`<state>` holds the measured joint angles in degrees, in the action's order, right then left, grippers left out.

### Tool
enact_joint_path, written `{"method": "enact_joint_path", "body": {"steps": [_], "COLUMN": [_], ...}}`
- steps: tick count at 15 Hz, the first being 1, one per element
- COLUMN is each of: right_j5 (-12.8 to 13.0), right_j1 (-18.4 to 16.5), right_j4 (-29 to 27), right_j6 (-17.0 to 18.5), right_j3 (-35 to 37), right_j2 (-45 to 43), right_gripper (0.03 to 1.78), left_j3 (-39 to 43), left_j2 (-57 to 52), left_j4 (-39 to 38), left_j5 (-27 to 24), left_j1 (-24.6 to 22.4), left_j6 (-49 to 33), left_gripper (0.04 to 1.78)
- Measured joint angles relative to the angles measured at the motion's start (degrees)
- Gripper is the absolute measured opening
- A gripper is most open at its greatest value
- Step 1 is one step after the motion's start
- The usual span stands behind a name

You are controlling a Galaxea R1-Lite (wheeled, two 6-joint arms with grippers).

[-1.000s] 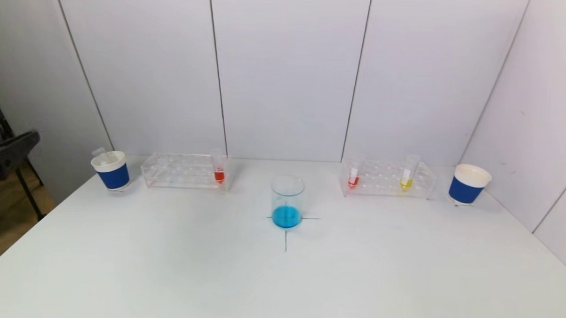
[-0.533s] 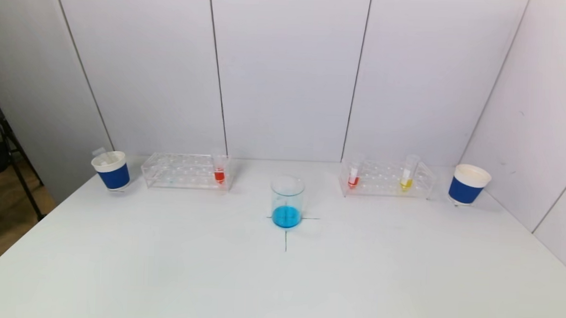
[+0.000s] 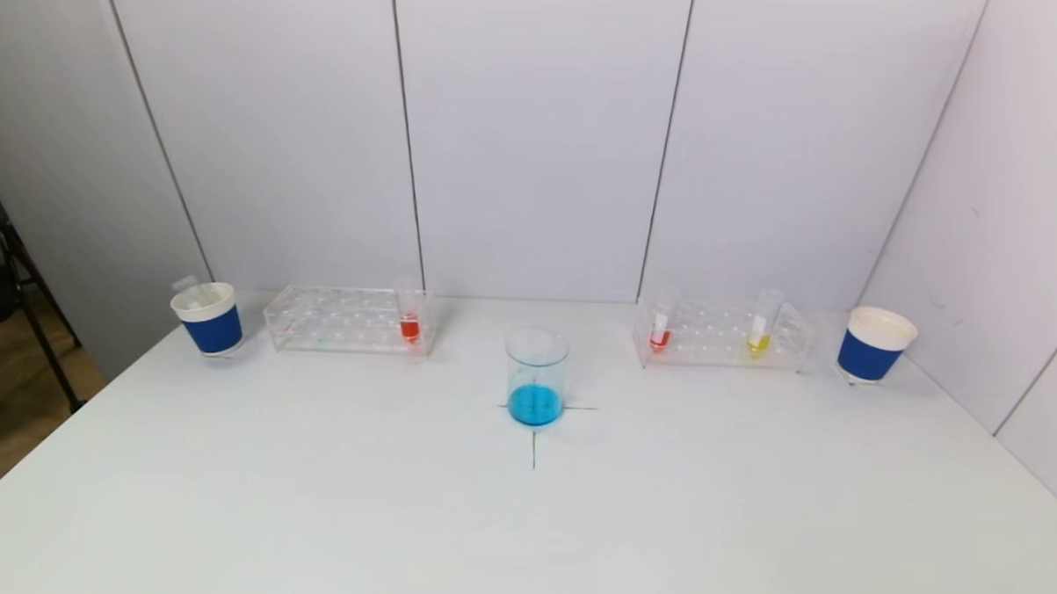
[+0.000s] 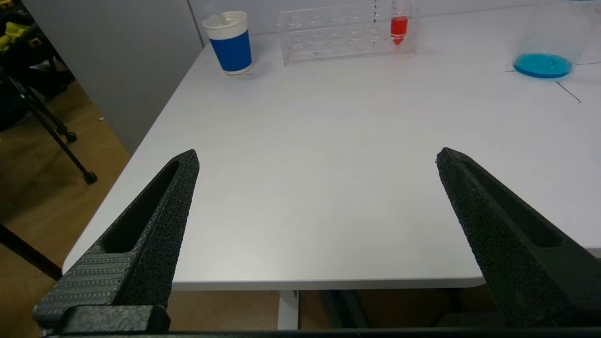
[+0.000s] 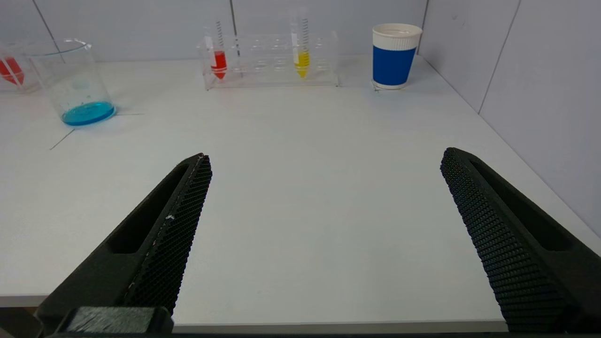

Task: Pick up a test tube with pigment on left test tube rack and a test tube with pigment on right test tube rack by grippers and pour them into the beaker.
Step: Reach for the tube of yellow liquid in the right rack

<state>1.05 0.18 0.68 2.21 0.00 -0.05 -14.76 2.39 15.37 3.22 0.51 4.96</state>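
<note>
A glass beaker (image 3: 536, 376) with blue liquid stands on a cross mark at the table's middle. The clear left test tube rack (image 3: 345, 319) holds one tube of red pigment (image 3: 410, 326) at its inner end. The right test tube rack (image 3: 722, 334) holds a red tube (image 3: 660, 335) and a yellow tube (image 3: 759, 338). Neither arm shows in the head view. My left gripper (image 4: 317, 162) hangs open at the near left table edge, far from its rack (image 4: 347, 30). My right gripper (image 5: 325, 162) hangs open at the near right edge, nothing between its fingers.
A blue-and-white paper cup (image 3: 207, 318) stands left of the left rack, with something clear inside it. A matching cup (image 3: 875, 344) stands right of the right rack. White wall panels close the back and right. A black stand (image 4: 51, 126) is on the floor at left.
A dark object beyond the table's left edge has moved out of view. The tubes, racks and beaker have not moved.
</note>
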Motion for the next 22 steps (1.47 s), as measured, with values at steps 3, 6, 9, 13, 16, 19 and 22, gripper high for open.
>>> {"method": "enact_joint_path", "body": {"steps": [3,6,9,13,16,19,22], "right_j5": [0.0,0.0,0.0,0.0,0.0,0.0,0.0], "right_j1": [0.0,0.0,0.0,0.0,0.0,0.0,0.0], "right_j4": [0.0,0.0,0.0,0.0,0.0,0.0,0.0], "right_j6": [0.0,0.0,0.0,0.0,0.0,0.0,0.0], "right_j3": [0.0,0.0,0.0,0.0,0.0,0.0,0.0], "right_j2": [0.0,0.0,0.0,0.0,0.0,0.0,0.0], "right_gripper": [1.77,1.77,1.77,1.77,1.77,1.77,1.77], "left_j3": [4.8,9.9,12.9,14.6,14.8,14.8,14.8], "left_j2": [-1.8,-2.4,-2.4,-2.4,-2.4,-2.4,-2.4], "left_j4": [-1.2,-6.1,-11.9,-14.5,-14.4,-14.7,-15.0], "left_j5": [0.3,-2.4,-4.4,-4.1,-3.9,-3.8,-3.8], "left_j1": [-0.1,-0.1,-0.1,-0.1,-0.1,-0.1,-0.1], "left_j6": [-0.9,-0.8,-0.6,0.3,-0.8,-1.9,-1.9], "left_gripper": [1.76,1.76,1.76,1.76,1.76,1.76,1.76]}}
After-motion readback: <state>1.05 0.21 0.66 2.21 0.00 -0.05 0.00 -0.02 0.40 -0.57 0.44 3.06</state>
